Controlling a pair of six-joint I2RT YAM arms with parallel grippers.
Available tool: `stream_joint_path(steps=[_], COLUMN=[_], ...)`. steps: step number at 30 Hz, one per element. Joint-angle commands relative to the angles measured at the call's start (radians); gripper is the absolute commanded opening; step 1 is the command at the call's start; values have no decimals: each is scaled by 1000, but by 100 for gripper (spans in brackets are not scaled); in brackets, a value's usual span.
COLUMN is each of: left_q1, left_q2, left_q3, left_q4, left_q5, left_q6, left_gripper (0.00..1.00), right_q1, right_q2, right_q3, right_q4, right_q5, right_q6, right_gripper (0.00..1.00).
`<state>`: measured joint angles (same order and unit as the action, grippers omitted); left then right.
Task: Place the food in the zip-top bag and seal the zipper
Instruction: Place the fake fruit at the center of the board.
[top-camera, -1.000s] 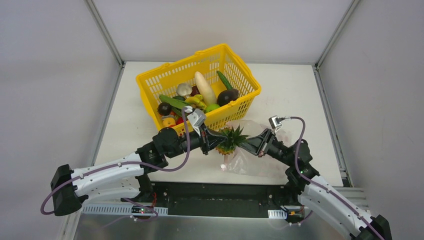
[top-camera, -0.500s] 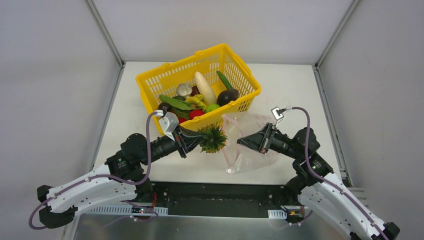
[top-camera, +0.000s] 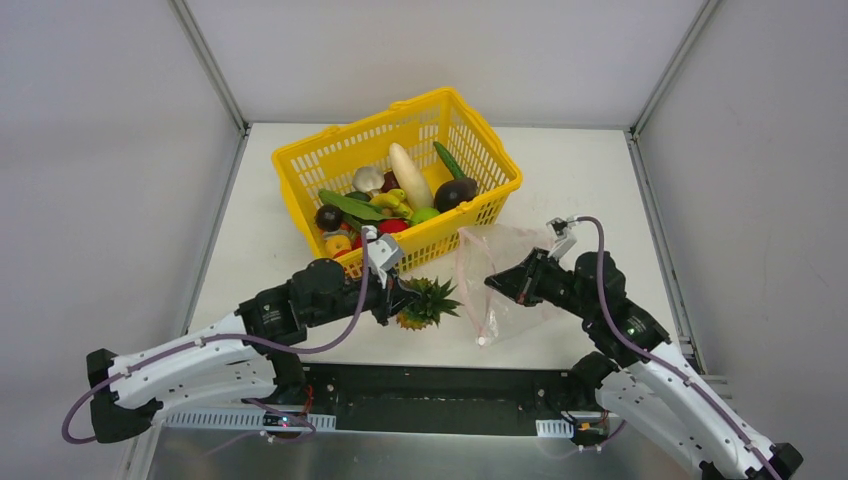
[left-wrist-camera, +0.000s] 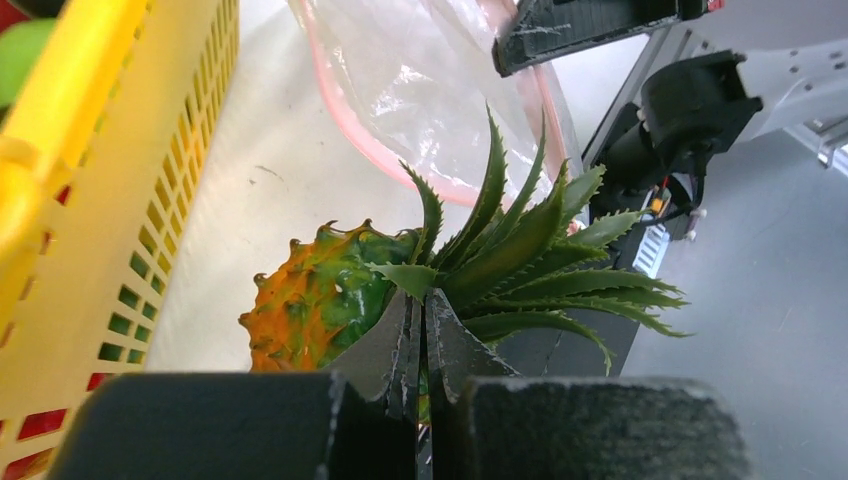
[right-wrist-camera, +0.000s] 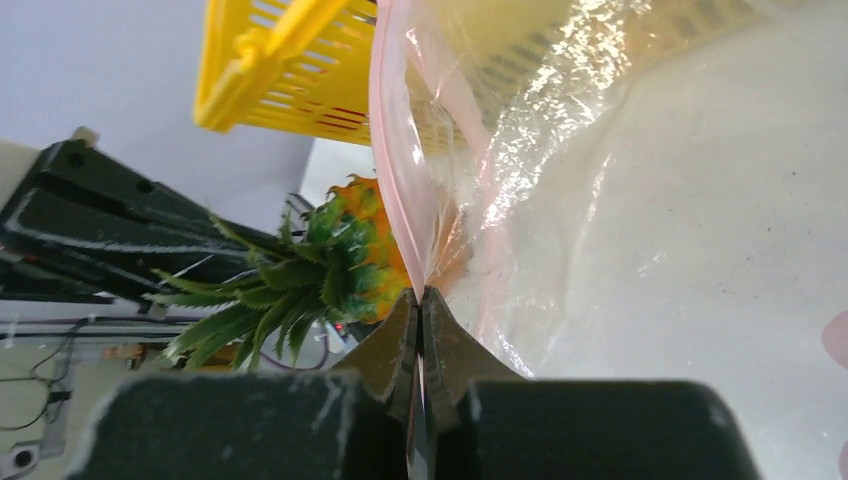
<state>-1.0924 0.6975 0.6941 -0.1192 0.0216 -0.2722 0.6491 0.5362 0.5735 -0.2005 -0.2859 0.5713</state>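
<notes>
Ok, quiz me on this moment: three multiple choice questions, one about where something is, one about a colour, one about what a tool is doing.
1. Which contains the pineapple, the yellow basket or the zip-top bag? A basket; B bag; C neither.
2. The zipper strip is: A pinkish-red; B blue; C green.
3. The right tool is: A open; B shut on the bag's mouth edge; C shut on the pineapple.
Answers: C, the left tool grips its leaves outside both. A, the right wrist view shows the pink strip. B, its fingers pinch that strip.
</notes>
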Motion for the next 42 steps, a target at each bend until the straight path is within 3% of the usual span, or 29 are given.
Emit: stream_joint_path(steps=[1, 5, 11, 16, 19, 20, 22, 26, 37, 39, 42], left_q1=[-25, -36, -57, -61, -61, -61, -61, -59, -14, -2, 7], left_q2=[56, 194, 441, 595, 608, 608, 600, 580, 706, 725, 749], left_q3=[-8, -27, 44, 77, 65, 70, 76, 89, 177, 178, 187], left_q4=[57, 107, 181, 233, 290, 293, 301, 314, 487, 541, 555], left_q5=[-29, -77, -160, -198, -191, -190, -189, -218, -100, -56, -24], left_q6=[-12, -31, -60, -116, -152, -156, -158, -150, -208, -233, -252], left_gripper=[0, 0, 0, 2, 47, 57, 67, 76, 85, 82, 67], right_q1=[-4, -5, -5, -5, -5, -5, -5, -5, -5, -5, -4], right_q2=[20, 0, 15, 5, -1, -3, -4, -24, -23, -32, -45], right_q3=[41, 38, 24, 21, 29, 32, 48, 104, 116, 104, 92], right_q4=[-89, -148, -153, -201, -234, -245, -281, -322, -294, -289, -274], right_q5=[91, 194, 177, 252, 277, 306, 350, 380, 263, 262, 245], right_q6=[-62, -82, -49, -46, -56, -57, -60, -96, -57, -47, -31], right_gripper=[0, 0, 0, 0, 0, 0, 0, 0, 0, 0, 0])
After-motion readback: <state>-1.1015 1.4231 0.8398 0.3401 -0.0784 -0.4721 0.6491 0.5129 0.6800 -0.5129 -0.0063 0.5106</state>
